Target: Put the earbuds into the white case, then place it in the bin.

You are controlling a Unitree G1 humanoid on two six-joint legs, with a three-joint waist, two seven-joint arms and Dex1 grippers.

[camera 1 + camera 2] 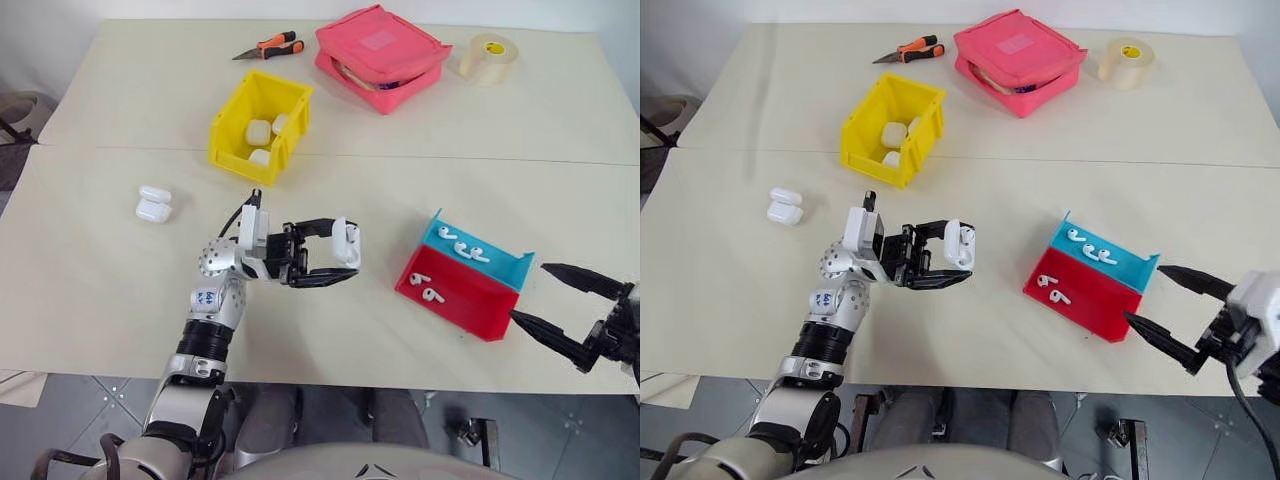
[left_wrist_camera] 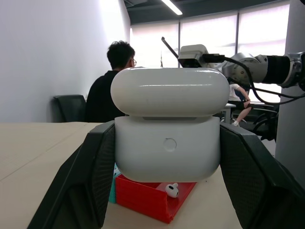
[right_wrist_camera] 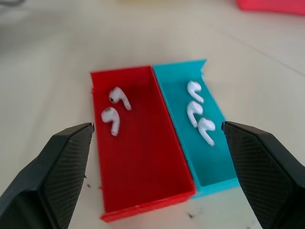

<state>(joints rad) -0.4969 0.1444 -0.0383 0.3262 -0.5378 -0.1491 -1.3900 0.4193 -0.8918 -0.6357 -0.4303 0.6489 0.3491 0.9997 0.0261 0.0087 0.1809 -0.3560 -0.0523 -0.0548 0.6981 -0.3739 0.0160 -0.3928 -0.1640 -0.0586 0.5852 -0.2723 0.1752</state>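
- The cream worktop carries:
- yellow bin, far centre
- spare white case, left side
- red-and-blue tray, near-right
- cutters, pink pouch and tape roll along the far edge

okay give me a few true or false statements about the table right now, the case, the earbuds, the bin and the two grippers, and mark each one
1. The left gripper holds a white case. True.
2. The right gripper is shut on an earbud. False: its fingers stand open and hold nothing.
3. The red half of the tray holds two earbuds, the blue half three. True.
4. The yellow bin has nothing in it. False: white cases lie inside it.
5. Another white case lies on the table, to the left of the left arm. True.
6. The pink pouch sits inside the bin. False: it lies on the table beyond the bin, beside a tape roll.
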